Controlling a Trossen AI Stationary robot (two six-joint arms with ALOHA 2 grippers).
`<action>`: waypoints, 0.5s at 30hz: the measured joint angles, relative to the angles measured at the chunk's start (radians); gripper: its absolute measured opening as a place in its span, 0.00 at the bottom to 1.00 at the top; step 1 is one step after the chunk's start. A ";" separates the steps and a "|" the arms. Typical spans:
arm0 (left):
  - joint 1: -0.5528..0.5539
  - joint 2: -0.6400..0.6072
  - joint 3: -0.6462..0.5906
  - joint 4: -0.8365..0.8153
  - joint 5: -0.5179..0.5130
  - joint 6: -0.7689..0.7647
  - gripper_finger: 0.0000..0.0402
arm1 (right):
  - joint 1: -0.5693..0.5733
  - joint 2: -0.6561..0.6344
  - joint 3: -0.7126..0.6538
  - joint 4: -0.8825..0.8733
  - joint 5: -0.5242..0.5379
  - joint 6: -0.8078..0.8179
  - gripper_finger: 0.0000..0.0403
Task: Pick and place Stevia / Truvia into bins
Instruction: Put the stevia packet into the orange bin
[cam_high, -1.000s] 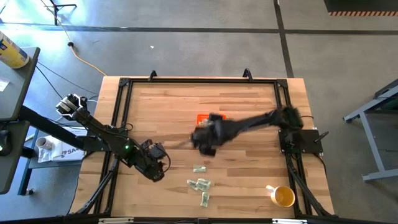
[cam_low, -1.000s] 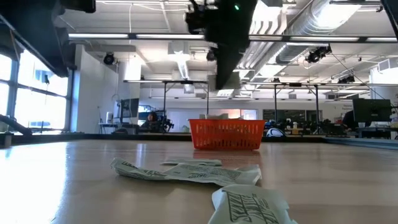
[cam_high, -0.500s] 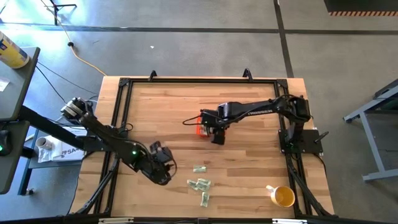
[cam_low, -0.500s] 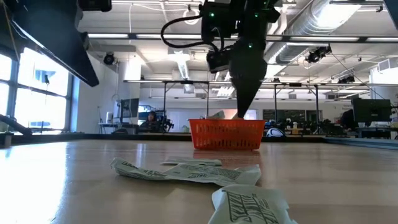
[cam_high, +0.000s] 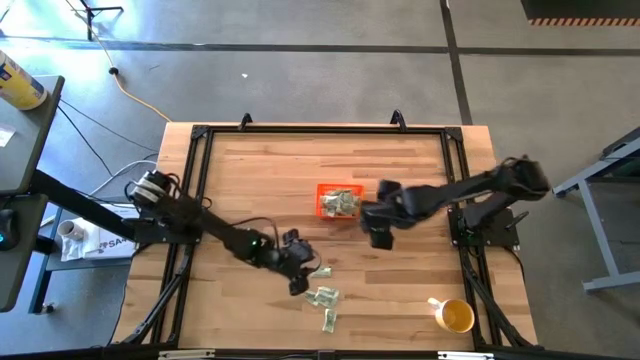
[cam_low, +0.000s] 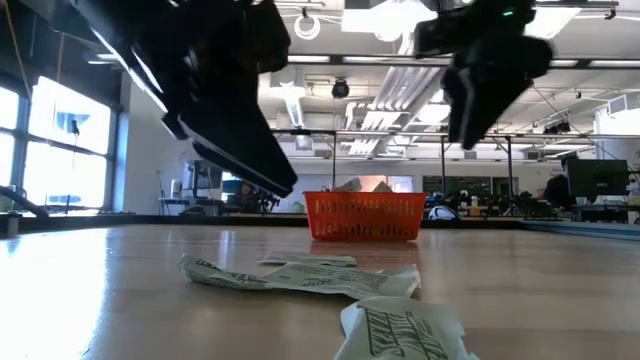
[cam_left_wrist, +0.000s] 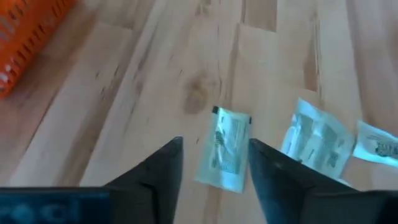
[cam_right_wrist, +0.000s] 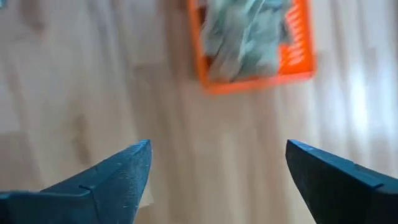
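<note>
Nearest the low camera, a few loose packets (cam_low: 300, 275) lie flat on the table (cam_high: 250, 180), bunched together at its front edge in the high view, with a yellow mug (cam_high: 455, 316) well off to their right. One packet (cam_left_wrist: 225, 148) sits apart from the rest, a little closer to the bin.

The left gripper (cam_high: 297, 273) hangs just above that lone packet. Its wrist view shows the two fingers (cam_left_wrist: 155, 171) apart with nothing between them and the packet framed in the gap, so the arm looks lined up for a straight drop and pinch. A packet this flat gives little edge to catch, which is probably why the fingers straddle its narrow width rather than its length. Two more packets (cam_left_wrist: 317, 140) lie just beside it, close enough that a sloppy descent could nudge them.

Farther back, the right gripper (cam_high: 380, 235) hovers just beside the bin (cam_high: 322, 192), off its right wall and clear of the rim. Its fingers (cam_right_wrist: 112, 177) are spread wide and hold nothing, which fits a drop just made, judging by where it stands.

The orange bin sits near the table's middle and already holds a heap of packets (cam_high: 341, 203), piled loosely and showing above the low walls in the low view. Most of the job appears done; only the handful up front remains.
</note>
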 joint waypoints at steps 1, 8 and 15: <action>0.011 0.005 0.004 0.000 0.012 0.020 0.56 | 0.022 -0.026 -0.033 0.011 0.004 0.036 0.90; 0.084 0.023 0.005 0.000 0.169 0.143 0.77 | 0.115 -0.103 -0.166 0.113 0.082 0.173 0.89; 0.081 0.111 0.005 0.027 0.227 0.199 0.71 | 0.141 -0.093 -0.223 0.191 0.120 0.213 0.89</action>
